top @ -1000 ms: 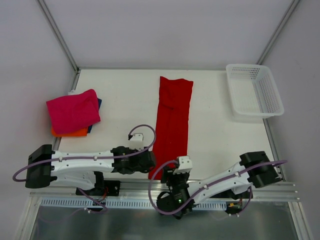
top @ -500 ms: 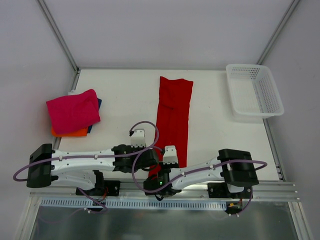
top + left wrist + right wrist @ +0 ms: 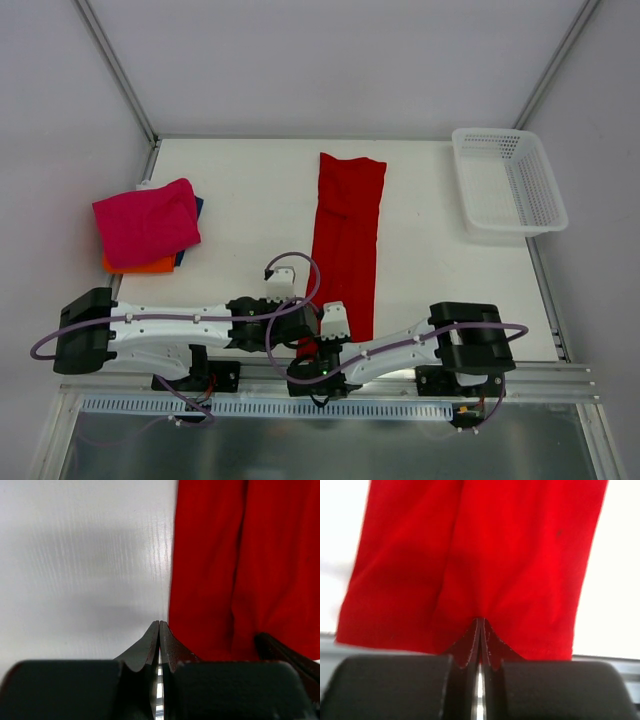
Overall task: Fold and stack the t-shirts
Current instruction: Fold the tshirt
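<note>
White walls are enclosing a pale desk [image 3: 240,190] in the top view. A red shirt [image 3: 348,230] is lying as a long, narrow strip down the middle of the desk, its far end near the back edge and its near end reaching the front edge. At the left, a pink shirt [image 3: 145,220] is sitting folded on top of an orange shirt [image 3: 135,266] and a blue shirt [image 3: 198,208], both of which are peeking out from under it. A white mesh basket [image 3: 500,133] is standing at the far right corner, well apart from the shirts. The left arm [image 3: 170,325] is stretching rightward along the front edge, and the right arm [image 3: 400,350] is stretching leftward, so both wrists are meeting at the near end of the red strip.

From the left wrist, the left fingers [image 3: 150,640] are pressing together, tips touching, right at the left edge of the red cloth. Whether any cloth is caught between them I cannot tell. Bare desk is showing to their left.

From the right wrist, the right fingers [image 3: 490,642] are closing tight on the near hem, roughly at its middle. Folds are gathering toward the tips, and the cloth is filling most of the view above them.
</note>
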Controlling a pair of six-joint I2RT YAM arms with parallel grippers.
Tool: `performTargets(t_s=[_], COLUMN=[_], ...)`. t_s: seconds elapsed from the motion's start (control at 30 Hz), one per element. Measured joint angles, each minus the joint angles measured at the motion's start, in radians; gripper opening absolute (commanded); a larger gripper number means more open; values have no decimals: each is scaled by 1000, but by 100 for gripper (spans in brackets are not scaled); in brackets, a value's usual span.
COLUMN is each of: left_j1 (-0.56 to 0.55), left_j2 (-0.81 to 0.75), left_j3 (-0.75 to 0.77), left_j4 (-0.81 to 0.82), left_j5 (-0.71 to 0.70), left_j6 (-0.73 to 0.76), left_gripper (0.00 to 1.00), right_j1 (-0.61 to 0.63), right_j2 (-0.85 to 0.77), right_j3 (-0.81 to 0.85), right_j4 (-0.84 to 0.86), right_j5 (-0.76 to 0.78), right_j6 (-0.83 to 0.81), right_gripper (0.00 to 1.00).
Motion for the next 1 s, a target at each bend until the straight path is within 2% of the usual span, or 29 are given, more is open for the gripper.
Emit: performTargets(t_s=[0.43,0.6,0.7,0.77,0.87,0.9,1.0], left_j1=[-8,-20,-21,-21,-18,-18,-17], left_j2=[37,31,3,-36,-121,-152,-200], left_j3=[-3,-4,2,10,46,70,227], left_j4=[19,32,38,35,22,21,3], left_j5=[12,7,-5,-26,-82,-106,-192], left_j6=[-3,4,36,69,163,203,362], left_gripper=[0,0,0,0,4,9,16], right_j1=[82,102,105,124,115,89,-115], right_j2=[-1,-31,-130,-273,-534,-588,-702], right_j3=[42,76,80,76,114,140,282], right_j4=[-18,-134,-238,-291,-387,-406,-454], right_j5=[-43,-5,48,93,129,137,143], right_j6=[17,60,95,92,21,-12,-246], right_gripper=[0,0,1,1,9,16,24])
